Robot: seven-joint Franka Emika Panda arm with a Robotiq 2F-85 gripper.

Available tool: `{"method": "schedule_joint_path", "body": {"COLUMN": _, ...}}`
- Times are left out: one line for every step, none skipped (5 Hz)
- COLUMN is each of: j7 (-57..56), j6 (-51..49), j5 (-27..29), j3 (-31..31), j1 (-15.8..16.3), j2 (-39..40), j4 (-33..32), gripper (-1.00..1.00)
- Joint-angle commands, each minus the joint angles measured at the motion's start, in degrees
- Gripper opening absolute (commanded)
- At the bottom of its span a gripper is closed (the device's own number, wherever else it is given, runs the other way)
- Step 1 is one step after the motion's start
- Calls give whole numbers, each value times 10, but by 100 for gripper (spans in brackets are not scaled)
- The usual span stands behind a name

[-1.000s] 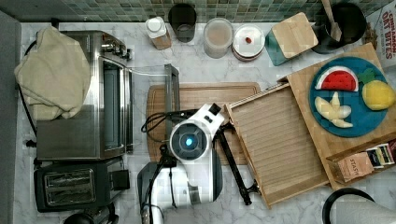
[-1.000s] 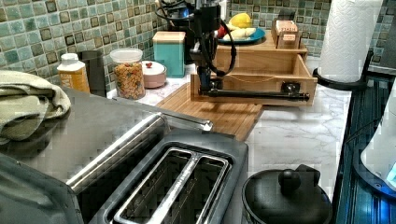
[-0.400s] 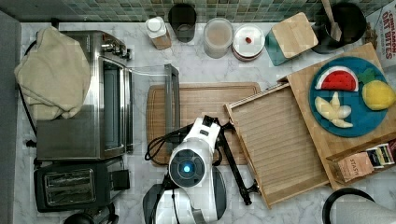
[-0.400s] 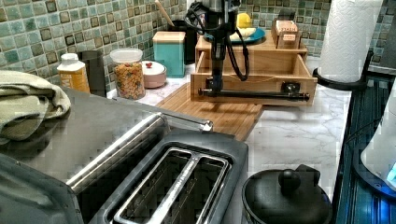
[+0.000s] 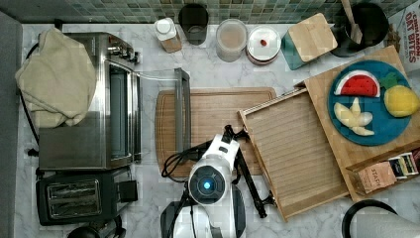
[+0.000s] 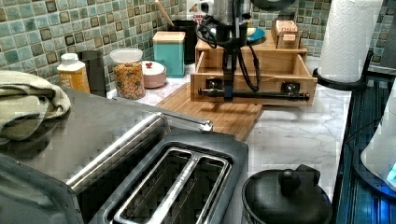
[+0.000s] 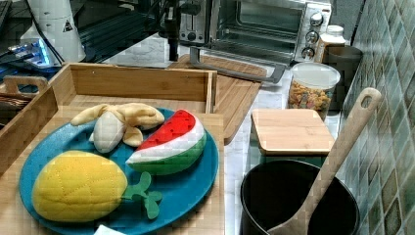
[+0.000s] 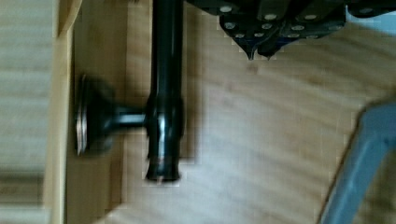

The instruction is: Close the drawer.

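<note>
While the drawer (image 5: 297,148) stands pulled out of its wooden box (image 5: 341,144) over the cutting board's (image 5: 213,124) edge, its ribbed inside holds nothing. On the box's top a blue plate (image 5: 391,129) carries a toy watermelon slice (image 5: 357,85), banana (image 5: 352,118) and pineapple (image 5: 400,100). The gripper (image 6: 229,95) hangs at the drawer's black handle bar (image 6: 261,94); whether its fingers are spread I cannot tell

Arm hides part of drawer (image 5: 297,148) handle (image 5: 250,176); hand (image 6: 229,95) grip unclear.
</note>
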Motion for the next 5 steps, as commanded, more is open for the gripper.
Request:
{"method": "schedule_joint_path", "body": {"j7": -30, "j6": 30, "j5": -75, "j3": -23, "j1": -34, "j2": -60, "j4": -80, "gripper": -100}}
{"method": "schedule_joint_path", "body": {"j7": -14, "j6": 90, "j5": -141, "j3": -29, "j1": -58, "j2": -27, "j4": -87, "gripper": -100}}
{"method": "schedule_joint_path", "body": {"j7": -40, "j6": 105, "j5": -143, "j3": -49, "j1": -62, "j2": 6, "j4": -74, "gripper": -100}}
{"method": "schedule_joint_path", "body": {"j7": -72, "j6": 100, "j5": -80, "j3": -51, "j1": -53, "j2": 24, "j4": -72, "gripper": -100}}
{"method": "schedule_joint_path", "body": {"j7": -47, "j6": 72, "j5": -40, "j3": -45, "j1": -31, "j2": 4, "j4": -81, "gripper": -100}}
